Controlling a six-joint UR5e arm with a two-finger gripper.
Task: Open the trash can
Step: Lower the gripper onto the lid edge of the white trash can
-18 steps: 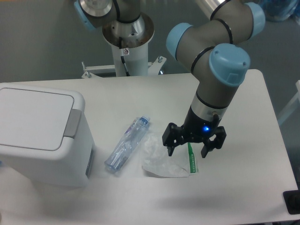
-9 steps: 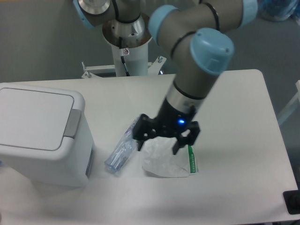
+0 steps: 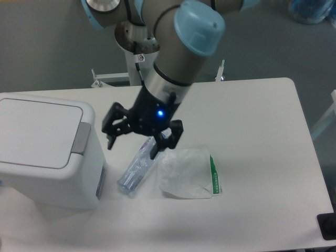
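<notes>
Trash can (image 3: 44, 149) sits at the left end of the white surface (image 3: 262, 131), its left side cut off by the picture's edge. Its flat white lid (image 3: 37, 131) is down, and the grey push tab (image 3: 81, 138) lies along the lid's right edge, facing the middle of the surface. The bin's long side seems to run left to right, though with part of it out of view this cannot be told for sure.

Grey floor lies behind the surface, and the arm's white pedestal (image 3: 142, 65) stands at the far edge. A dark object (image 3: 326, 227) is cut off at the lower right corner, too little of it showing to name.

Just right of the bin, the pincer (image 3: 134, 145) hangs with its black fingers spread wide, holding nothing, a blue light glowing above them. It partly covers the upper end of a crushed clear plastic bottle (image 3: 134, 170), which lies slanted from upper right to lower left. A crumpled clear wrapper (image 3: 186, 173) with a green strip lies just beside the bottle on the right.
</notes>
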